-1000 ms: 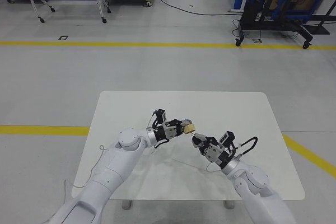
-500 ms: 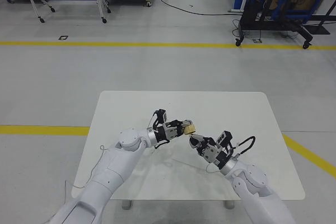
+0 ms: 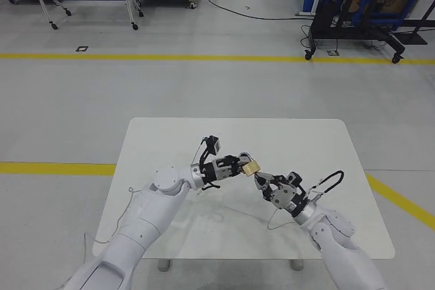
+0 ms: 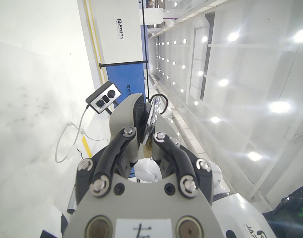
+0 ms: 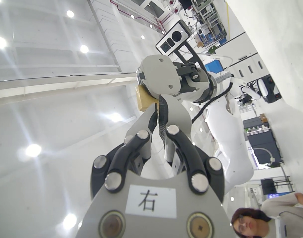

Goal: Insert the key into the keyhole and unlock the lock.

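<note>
Both claws meet now: my L claw [image 3: 246, 164], clenched on the lock [image 3: 251, 167], has tipped it; R claw [image 3: 263, 178], clenched too, has swung in beside it, with the key already in the lock.

A white sticker [image 4: 143, 229] on the grey base of the left gripper [image 4: 147, 122] bears one black character, as does a second white sticker [image 5: 151, 201] on the right gripper [image 5: 159, 108]. A white standing panel [image 4: 109, 13] carries dark brand lettering.
</note>
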### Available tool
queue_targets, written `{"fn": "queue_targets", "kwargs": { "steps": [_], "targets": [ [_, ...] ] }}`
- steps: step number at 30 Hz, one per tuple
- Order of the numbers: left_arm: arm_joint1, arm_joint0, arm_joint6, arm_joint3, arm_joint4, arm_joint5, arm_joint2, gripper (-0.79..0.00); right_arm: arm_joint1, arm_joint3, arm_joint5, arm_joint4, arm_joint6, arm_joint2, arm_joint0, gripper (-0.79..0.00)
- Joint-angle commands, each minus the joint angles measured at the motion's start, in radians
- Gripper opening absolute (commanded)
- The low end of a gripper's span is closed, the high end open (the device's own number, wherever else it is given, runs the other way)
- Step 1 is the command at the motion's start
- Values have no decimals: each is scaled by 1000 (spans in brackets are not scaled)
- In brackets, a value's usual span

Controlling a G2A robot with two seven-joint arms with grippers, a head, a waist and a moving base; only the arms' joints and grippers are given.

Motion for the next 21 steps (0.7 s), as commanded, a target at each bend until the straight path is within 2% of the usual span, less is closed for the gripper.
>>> {"fn": "queue_targets", "kwargs": {
  "steps": [1,11,13,15,16,19,20,21],
  "targets": [
    [1,1,1,-1,0,-16,-5,-785,2,11,29,29,29,12,3,-785],
    [4,2,17,-4,25,-36,-15,-785,9,28,60,29,65,30,13,-785],
    [5,2,18,-4,28,-34,-15,-785,10,25,54,13,61,29,14,-483],
    [5,2,21,-4,33,-32,-15,-785,10,21,45,0,53,26,12,-336],
    [5,1,24,-4,39,-34,-15,-785,11,20,54,1,58,23,12,-289],
    [7,-1,34,-6,37,-44,-26,-785,14,24,53,-8,54,40,11,-329],
    [8,-1,35,-6,36,-45,-31,-785,16,22,51,-7,62,51,6,-326],
    [10,-1,36,-5,40,-45,-35,-785,18,21,42,-8,66,66,-1,-289]
  ]
}}
